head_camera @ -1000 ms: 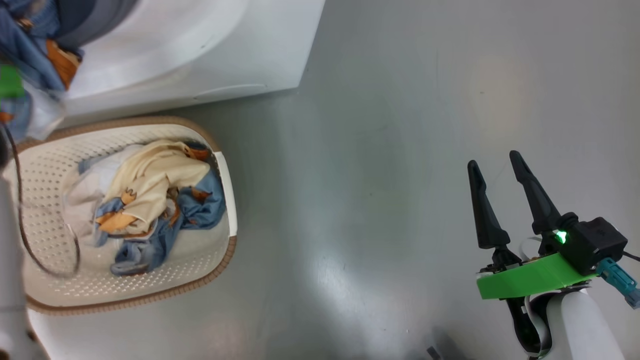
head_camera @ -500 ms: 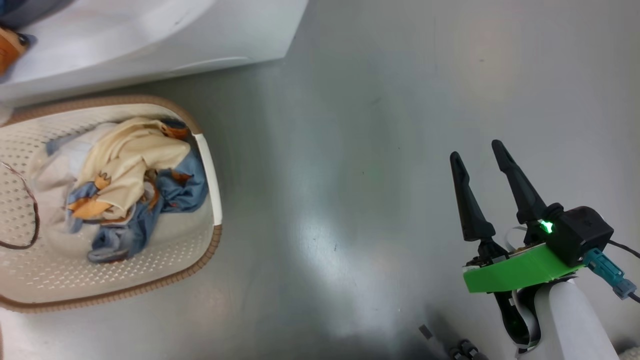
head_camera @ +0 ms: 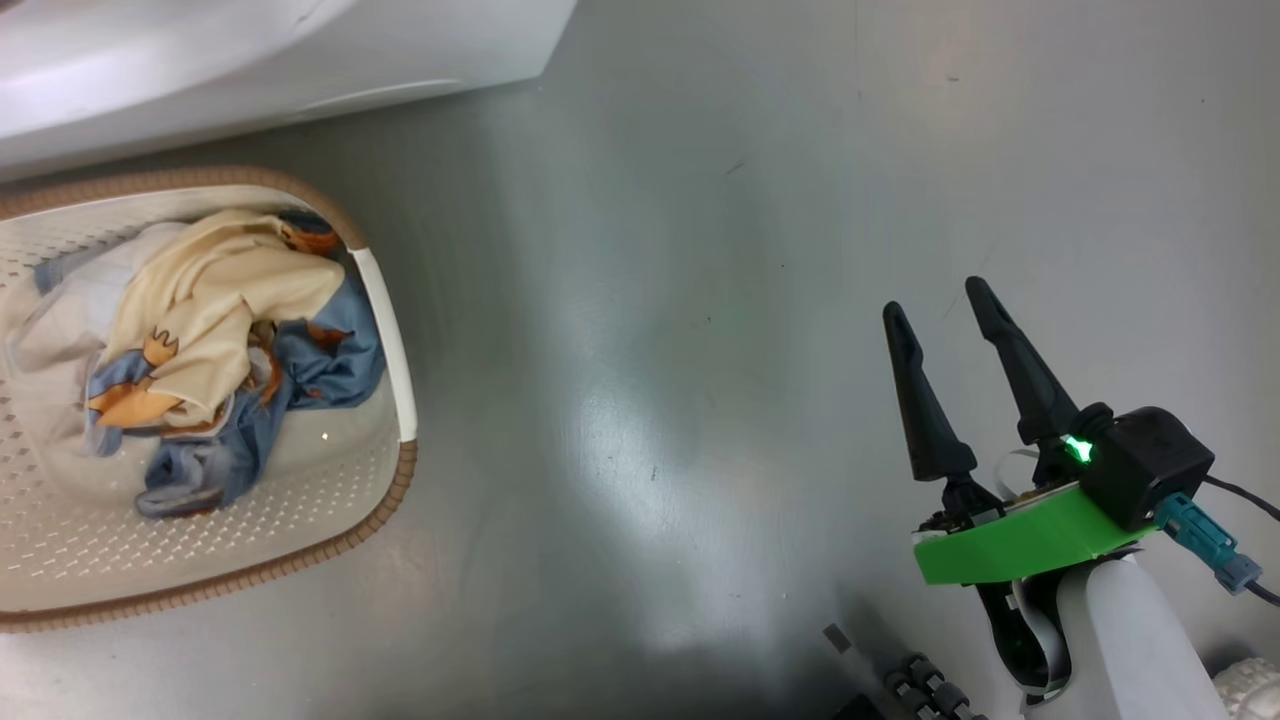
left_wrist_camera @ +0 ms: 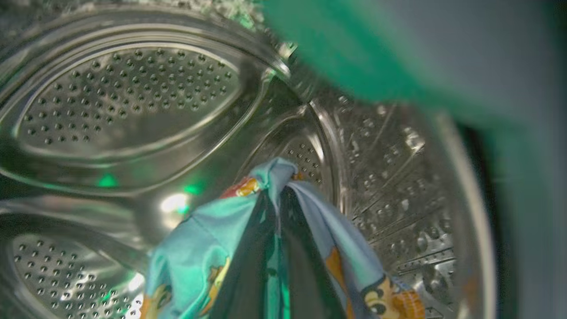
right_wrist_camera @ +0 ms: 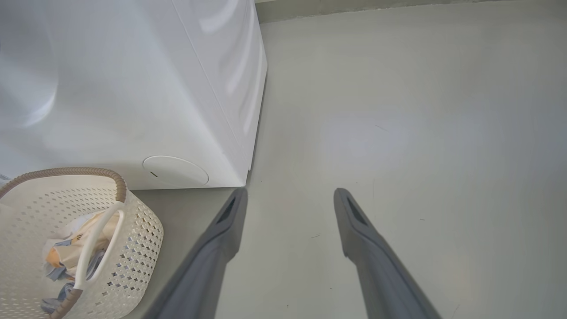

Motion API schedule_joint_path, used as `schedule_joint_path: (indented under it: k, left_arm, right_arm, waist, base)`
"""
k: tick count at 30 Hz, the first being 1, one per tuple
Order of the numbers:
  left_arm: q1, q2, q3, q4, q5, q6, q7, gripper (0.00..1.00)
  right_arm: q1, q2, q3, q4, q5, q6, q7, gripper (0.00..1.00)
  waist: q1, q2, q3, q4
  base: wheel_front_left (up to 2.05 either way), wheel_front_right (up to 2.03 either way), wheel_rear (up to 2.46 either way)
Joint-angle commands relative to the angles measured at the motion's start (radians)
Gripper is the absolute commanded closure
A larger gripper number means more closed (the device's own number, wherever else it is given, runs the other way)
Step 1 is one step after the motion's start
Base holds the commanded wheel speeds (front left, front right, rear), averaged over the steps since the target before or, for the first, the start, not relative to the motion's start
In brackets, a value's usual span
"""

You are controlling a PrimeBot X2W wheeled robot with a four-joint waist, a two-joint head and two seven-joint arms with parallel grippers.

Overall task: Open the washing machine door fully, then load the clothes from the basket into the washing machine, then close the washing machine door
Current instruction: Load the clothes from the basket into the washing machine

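"Far to the left, inside the perforated steel drum (left_wrist_camera: 128,93) of the big white front-loading washing machine (head_camera: 250,50), our left gripper (left_wrist_camera: 278,188) has its two dark fingers pinched tight on a light blue garment with orange cartoon prints (left_wrist_camera: 195,248). How do we finish this drop well?"

"We'd reach towards the far wall of the drum before letting go. That way the cloth lands well inside and nothing trails over the mouth. Then we part the fingers fully and draw straight back. The fabric is draped over both fingers, so it could snag and ride out with us."

"And the rest of the load?"

"Just on the near side of the machine's front, the cream-white perforated plastic basket with the brown rim band (head_camera: 330,545) sits on the grey floor (head_camera: 700,300). We cannot tell whether it touches the machine. The cream, white and blue clothes (head_camera: 210,300) lie heaped in it, towards its far side. We judge that several more trips are needed."

"What about the right side?"

"Well apart to the right, our right gripper (head_camera: 932,298) hangs over bare floor with its jaws spread wide, holding nothing. We'd leave it there, clear of the basket, so the left arm has a free path between drum and basket."
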Motion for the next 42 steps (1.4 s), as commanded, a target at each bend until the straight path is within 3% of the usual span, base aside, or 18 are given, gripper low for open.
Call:
schedule_joint_path:
  k: [1, 6, 11, 13, 23, 42]
  left_arm:
    - [0.032, 0.047, 0.02, -0.048, 0.011, -0.003, -0.003, 1.0]
    - [0.102, 0.044, 0.044, -0.164, 0.016, -0.003, -0.003, 1.0]
    - [0.153, 0.014, 0.092, 0.01, -0.004, -0.003, -0.003, 1.0]
    - [0.146, 0.002, 0.102, 0.098, -0.012, -0.002, -0.003, 0.0]
    - [0.113, -0.052, 0.113, 0.302, -0.005, -0.003, -0.004, 0.0]
    - [0.25, -0.107, 0.132, 0.329, 0.004, -0.003, -0.004, 0.0]
  right_arm:
    - [0.014, -0.002, 0.024, -0.019, 0.012, 0.002, -0.012, 0.0]
    - [0.009, -0.002, 0.028, -0.014, 0.014, 0.002, -0.012, 0.0]
    - [0.008, -0.002, 0.029, 0.001, 0.012, 0.002, -0.012, 0.0]
    - [0.012, -0.002, 0.027, 0.006, 0.01, 0.002, -0.012, 0.0]
    - [0.011, -0.002, 0.015, 0.018, 0.002, 0.002, -0.012, 0.0]
    - [-0.001, -0.002, -0.005, 0.049, 0.002, 0.002, -0.012, 0.0]
  waist:
    - [0.0, 0.0, 0.0, -0.001]
    - [0.0, 0.0, 0.001, 0.002]
    - [0.0, 0.0, -0.017, 0.01]
    - [0.0, 0.0, -0.026, 0.014]
    - [0.0, 0.0, -0.074, 0.039]
    - [0.0, 0.0, -0.187, 0.085]
  base:
    - [0.0, 0.0, 0.0]
    - [0.0, 0.0, 0.0]
    - [0.0, 0.0, 0.0]
    - [0.0, 0.0, 0.0]
    - [0.0, 0.0, 0.0]
    - [0.0, 0.0, 0.0]
